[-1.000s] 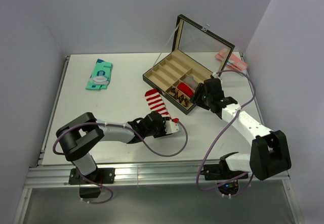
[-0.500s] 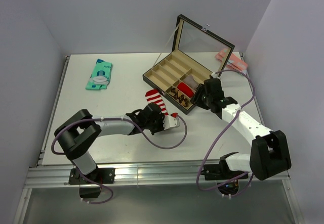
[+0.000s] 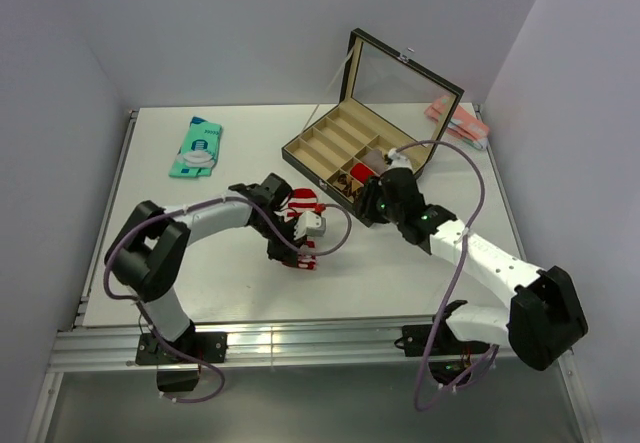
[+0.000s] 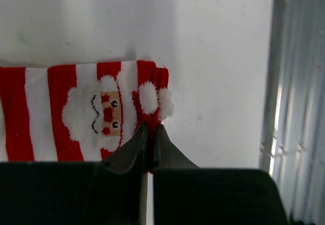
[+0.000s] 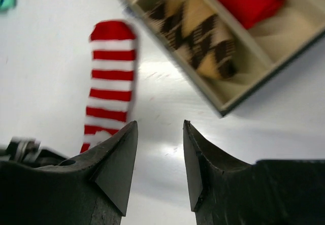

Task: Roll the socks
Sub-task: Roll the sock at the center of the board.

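Left wrist, striped sock (image 4: 76, 108) cropped, partly hidden

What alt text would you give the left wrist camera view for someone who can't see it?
The left gripper, jaws closed, pinches the edge of a red-and-white striped Santa sock lying flat on the white table. A metal rail runs along the right side.

Bright, even overhead light, soft shadows on the white bench (image 3: 250, 143), right wrist view blurred, sock (image 5: 111, 77) edges smeared, left wrist view sharp
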